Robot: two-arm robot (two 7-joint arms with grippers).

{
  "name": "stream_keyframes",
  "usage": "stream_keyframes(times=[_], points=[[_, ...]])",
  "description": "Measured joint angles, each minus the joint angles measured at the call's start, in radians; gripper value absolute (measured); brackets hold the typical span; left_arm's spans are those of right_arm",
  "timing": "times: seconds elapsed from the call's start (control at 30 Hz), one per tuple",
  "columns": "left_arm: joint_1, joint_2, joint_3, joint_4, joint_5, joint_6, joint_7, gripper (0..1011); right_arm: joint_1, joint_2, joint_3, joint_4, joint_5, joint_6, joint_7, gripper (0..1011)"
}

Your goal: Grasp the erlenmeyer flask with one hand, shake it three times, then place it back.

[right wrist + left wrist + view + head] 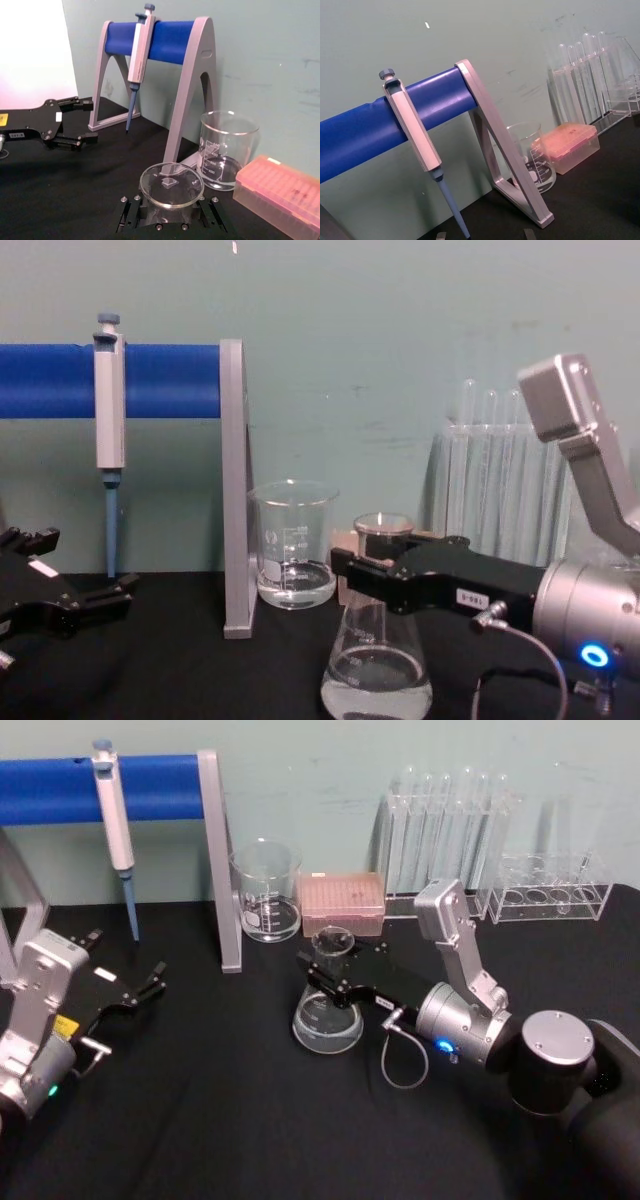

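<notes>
A lab bench covered in black cloth, seen from the robot's head. Near the middle stands a clear cone-shaped flask (328,1020) with a little clear liquid pooled in its wide bottom. Its base looks to be resting on the table (220,1120), though the contact is hard to confirm. The right gripper (328,972) reaches in from the right. Its long black jaws are pinched on the flask's narrow neck, one jaw on each side, just under the flared rim. The left gripper (140,992) lies parked at the far left of the table with its jaws spread, holding nothing. Just behind the flask are a straight-sided glass beaker (268,890) and a pink box (343,903). The grey leg of a blue stand (222,870) rises to the flask's left. The step in hand appears to be the grasp, with the lift and shake to come. To do it well, the jaws should stay under the flare, so the rim acts as a stop if the smooth glass slips. The flask should rise straight up, well clear of the cloth, before any shaking. The three shakes are best kept short and level, neck upright, so the liquid stays low. They should be aimed away from the beaker, box and stand leg. Setting down flat on the whole base will prevent tipping.
</notes>
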Motion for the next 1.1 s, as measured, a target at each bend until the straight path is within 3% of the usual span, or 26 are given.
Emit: stream_keyframes(times=[0.23,0.53,0.8,1.1], points=[[0.000,0.000,0.000,0.000,0.000,0.000,0.000,1001,-0.023,0.021,0.014,-0.081,0.002,0.045,-0.024,447],[0.000,0.000,0.000,0.000,0.000,0.000,0.000,1001,-0.059,0.072,0.045,-0.250,0.023,0.133,-0.058,447],[0.000,0.000,0.000,0.000,0.000,0.000,0.000,1001,-0.077,0.109,0.065,-0.346,0.048,0.157,-0.063,447],[0.000,0.000,0.000,0.000,0.000,0.000,0.000,1001,-0.088,0.134,0.083,-0.398,0.077,0.166,-0.076,447]])
